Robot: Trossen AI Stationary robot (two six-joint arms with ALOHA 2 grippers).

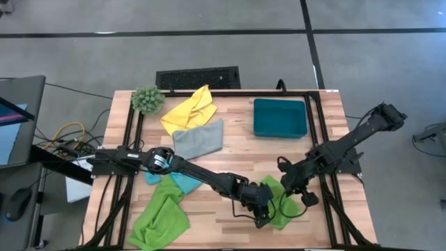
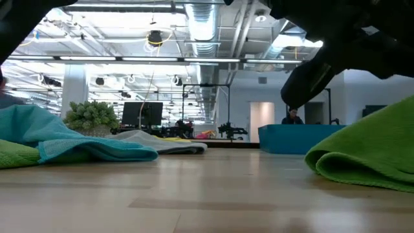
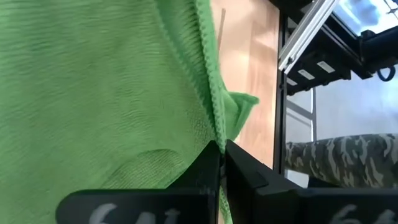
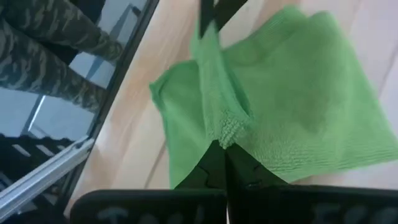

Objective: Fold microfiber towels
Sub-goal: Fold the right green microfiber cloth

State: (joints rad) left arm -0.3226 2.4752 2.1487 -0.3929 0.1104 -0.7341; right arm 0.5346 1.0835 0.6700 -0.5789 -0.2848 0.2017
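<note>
Your left hand [image 1: 263,209] is pinching the edge of the lime green towel [image 1: 279,202] at the front of the bench [image 1: 237,150], fingers [image 3: 208,168] closed tight on its hem. Your right hand [image 1: 301,197] is gripping another edge of the same towel, jaws shut on the fabric, so the cloth is hanging between both hands just above the wood. A second lime green towel [image 1: 159,217] is lying crumpled at the front left, with a light blue towel [image 1: 182,183] beside it. The grey towel [image 1: 198,138] and yellow towel [image 1: 189,109] are resting farther back, near the teal bin [image 1: 280,117] and plant ball [image 1: 147,100].
</note>
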